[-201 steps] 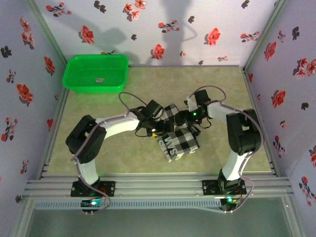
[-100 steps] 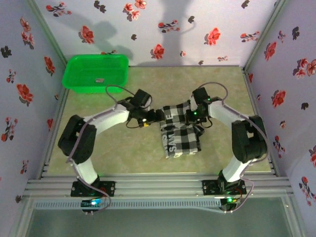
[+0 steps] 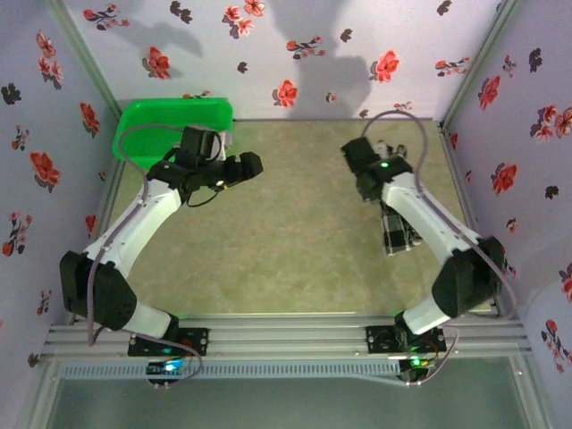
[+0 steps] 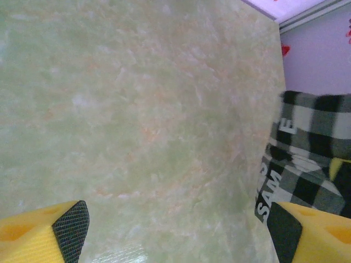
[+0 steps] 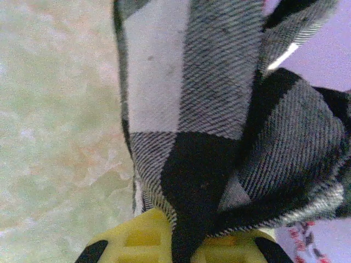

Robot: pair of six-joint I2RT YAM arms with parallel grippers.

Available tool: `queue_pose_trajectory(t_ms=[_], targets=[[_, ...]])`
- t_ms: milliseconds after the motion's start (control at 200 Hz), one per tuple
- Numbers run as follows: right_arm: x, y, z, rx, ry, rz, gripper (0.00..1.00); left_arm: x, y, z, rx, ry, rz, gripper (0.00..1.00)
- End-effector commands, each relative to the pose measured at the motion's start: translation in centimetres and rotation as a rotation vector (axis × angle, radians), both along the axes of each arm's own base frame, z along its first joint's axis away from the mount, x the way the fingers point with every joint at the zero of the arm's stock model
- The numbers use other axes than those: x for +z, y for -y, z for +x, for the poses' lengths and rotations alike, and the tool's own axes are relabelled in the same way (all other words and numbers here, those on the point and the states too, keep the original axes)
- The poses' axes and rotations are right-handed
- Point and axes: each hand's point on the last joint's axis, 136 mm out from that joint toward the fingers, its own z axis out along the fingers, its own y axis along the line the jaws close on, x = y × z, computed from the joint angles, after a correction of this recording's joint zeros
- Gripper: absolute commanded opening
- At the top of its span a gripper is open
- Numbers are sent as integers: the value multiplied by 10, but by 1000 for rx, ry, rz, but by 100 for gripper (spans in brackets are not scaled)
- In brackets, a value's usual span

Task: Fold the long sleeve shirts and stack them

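Your right gripper (image 5: 181, 247) is clamped on a fold of the checked shirt (image 5: 219, 109), bunched up at the right side of the table (image 3: 295, 241). Meanwhile your left gripper (image 4: 178, 230) stands wide, holding nothing, well apart from it. That's light, limp cloth, so it will sag and slide. I'd take it by a hem corner or shoulder seam, though which edge you've pinched is hard to tell.
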Motion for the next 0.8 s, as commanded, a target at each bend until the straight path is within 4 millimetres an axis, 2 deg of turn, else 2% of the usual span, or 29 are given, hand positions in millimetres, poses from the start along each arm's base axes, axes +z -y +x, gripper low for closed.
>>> queue_pose_trajectory(t_ms=[0, 145, 240, 320, 380, 455, 490, 560, 610, 695, 725, 795], targets=[[-32, -27, -2, 71, -106, -220, 0, -20, -8, -20, -22, -65, 34, 87], [-74, -88, -4, 169, -212, -366, 0, -34, -17, -37, -3, -97, 33, 87], [-94, -133, -13, 243, -241, -328, 0, -40, -24, -47, 12, -109, 37, 87], [-106, -162, -22, 271, -259, -257, 0, -41, -27, -53, 18, -108, 38, 88], [-112, -181, -29, 279, -285, -171, 9, -38, -29, -56, 12, -98, 39, 88], [-122, -206, -41, 288, -340, -17, 30, -35, -31, -60, 10, -84, 42, 94], [-123, -218, -47, 283, -362, 62, 36, -34, -34, -60, 18, -81, 45, 94], [-122, -247, -62, 275, -420, 272, 42, -29, -38, -62, 34, -76, 41, 95], [-114, -273, -71, 268, -452, 451, 49, -21, -42, -63, 51, -67, 33, 95], [-85, -319, -86, 262, -512, 827, 57, -7, -49, -67, 85, -46, 21, 95], [-72, -327, -88, 257, -518, 928, 61, -2, -52, -69, 96, -37, 17, 95], [-41, -327, -87, 230, -505, 1080, 65, 9, -58, -75, 126, -17, 0, 96]])
